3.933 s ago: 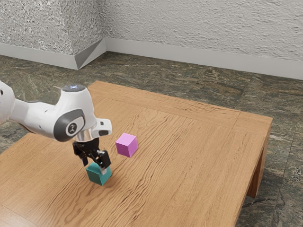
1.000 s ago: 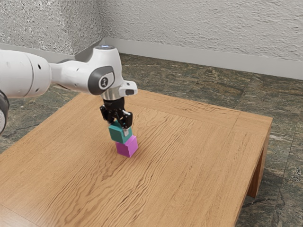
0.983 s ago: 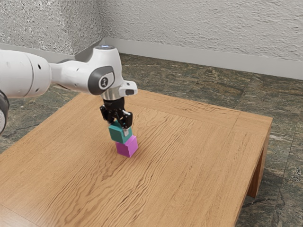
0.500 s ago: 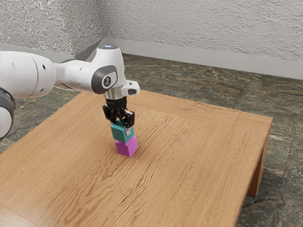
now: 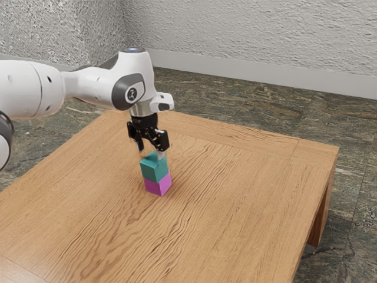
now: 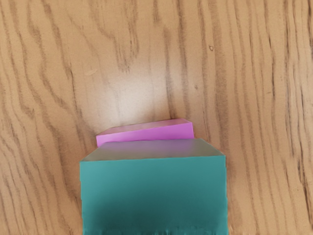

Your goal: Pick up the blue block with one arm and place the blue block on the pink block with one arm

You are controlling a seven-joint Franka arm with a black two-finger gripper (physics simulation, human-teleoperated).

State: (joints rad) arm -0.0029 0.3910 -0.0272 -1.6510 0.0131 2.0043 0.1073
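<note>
Our gripper (image 5: pixel 152 148) has let go and now stands wide open at 12 o'clock above the blue block (image 5: pixel 154 169). This block rests on the pink block (image 5: pixel 158 185), so the stacking seems done.

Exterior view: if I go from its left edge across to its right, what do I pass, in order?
white arm → blue block stacked on the pink block → bare table → floor. The gripper hangs right over the stack, so it gets no place of its own.
</note>
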